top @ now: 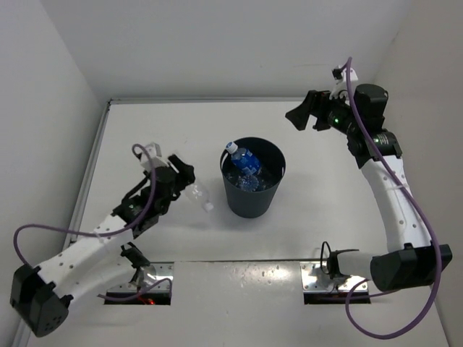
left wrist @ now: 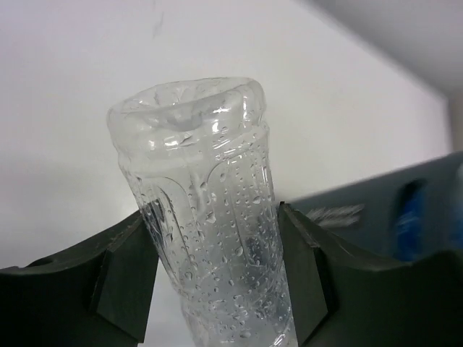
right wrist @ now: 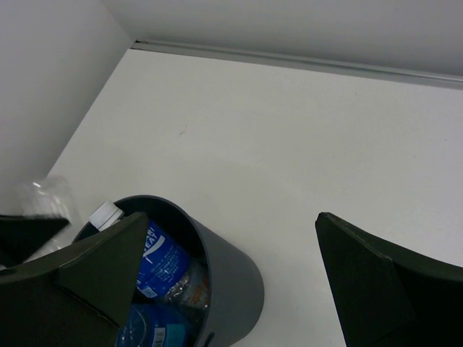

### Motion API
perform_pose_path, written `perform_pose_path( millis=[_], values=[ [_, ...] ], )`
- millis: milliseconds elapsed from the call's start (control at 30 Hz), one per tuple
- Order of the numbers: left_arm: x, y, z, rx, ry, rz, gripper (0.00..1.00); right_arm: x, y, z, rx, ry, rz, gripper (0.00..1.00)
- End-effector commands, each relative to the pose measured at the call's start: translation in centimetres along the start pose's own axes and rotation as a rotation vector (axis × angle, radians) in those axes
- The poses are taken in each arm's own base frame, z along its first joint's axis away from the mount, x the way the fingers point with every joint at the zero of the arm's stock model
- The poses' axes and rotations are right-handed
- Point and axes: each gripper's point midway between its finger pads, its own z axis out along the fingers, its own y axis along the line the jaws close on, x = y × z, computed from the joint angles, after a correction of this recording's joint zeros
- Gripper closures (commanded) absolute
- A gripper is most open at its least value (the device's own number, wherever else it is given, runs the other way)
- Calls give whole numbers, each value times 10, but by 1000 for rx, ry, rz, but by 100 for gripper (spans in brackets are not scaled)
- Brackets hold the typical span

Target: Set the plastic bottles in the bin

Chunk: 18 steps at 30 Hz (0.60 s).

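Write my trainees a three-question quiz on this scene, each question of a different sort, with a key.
1. True or false: the left pincer is shut on a clear bottle.
2. Which pincer stands open: A left, B right?
3. Fill in: the blue-labelled bottles lie inside the ____.
Key: 1 true; 2 B, the right pincer; 3 bin.

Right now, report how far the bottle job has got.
Done: at least two blue-labelled bottles lie inside the bin. In hand: the left gripper is shut on a clear bottle, just left of the bin in the top view. Left: carry that bottle over the rim and release it. The right gripper is open and empty; no other loose bottle shows.
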Motion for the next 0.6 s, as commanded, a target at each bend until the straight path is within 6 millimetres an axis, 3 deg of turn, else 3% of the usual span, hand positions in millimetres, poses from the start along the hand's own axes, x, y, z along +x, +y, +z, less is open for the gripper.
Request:
perform_pose_path(
  millis=[0,33,67,100,167,200,300,433,500,567],
  values=[
    [-99,-19,-28,-28,-275,-19,52,-5,5,-3,-7,-26,-2,0],
    [-114,-28,-33,-16,-307,-11,52,-1,3,-2,-5,-18,2,0],
    [-144,-47,-43,11,-362,7,54,3,2,-1,-3,-10,6,0],
    [-157,-58,-46,23,-383,19,55,3,2,-1,-3,-10,6,0],
    [-170,-80,-38,15,-388,78,58,8,3,1,0,0,8,0],
    [-194,-99,-48,35,-428,101,58,8,3,1,0,0,8,0],
    [-216,-142,-53,90,-481,149,58,12,1,2,2,10,13,0],
    [-215,-202,-57,245,-502,137,58,16,-10,-1,29,10,25,0],
    [-201,-222,-51,283,-480,146,58,18,-13,-4,39,10,29,0],
    [-173,-252,-45,335,-435,193,58,19,-16,-7,48,8,32,0]
  ],
)
